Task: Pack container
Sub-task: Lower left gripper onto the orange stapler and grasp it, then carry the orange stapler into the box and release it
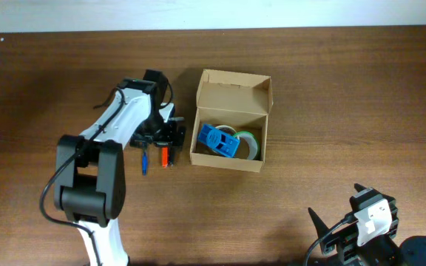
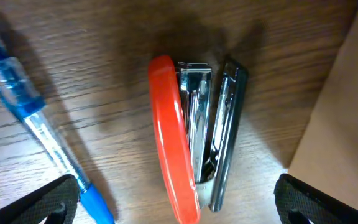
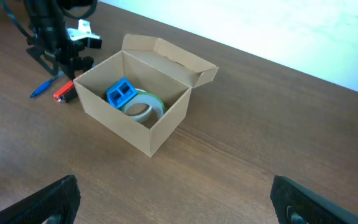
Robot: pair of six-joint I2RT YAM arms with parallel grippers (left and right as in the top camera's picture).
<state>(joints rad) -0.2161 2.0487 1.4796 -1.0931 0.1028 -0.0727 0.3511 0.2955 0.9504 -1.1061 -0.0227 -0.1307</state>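
Overhead: container [image 1: 231,100] sits mid-desk [image 1: 331,96], lid flap [image 1: 237,80] standing open at the back, top open. Inside it are a blue plastic piece [image 1: 219,140] and two tape rolls [image 1: 248,142], side by side and touching. On the desk just beside the container's left wall lies a red stapler [image 1: 164,156], and a blue pen [image 1: 144,160] lies a bit further left. Both are flat and apart from each other. Left tool [image 1: 167,137] hangs over the stapler, so the container is immediately to its right. Can't tell if it touches the wall. Left wrist view: fingers [image 2: 48,202] spread wide with the stapler lying between them and clear of both, so the tool is open and holding nothing. The pen runs close past the left finger, and the cardboard wall is at the frame's right edge. Right tool [image 1: 372,210] sits at the near-right of the desk, well apart from the container. Right wrist view: its fingers are wide apart with nothing between them, so it is open too. The container is far ahead of it.
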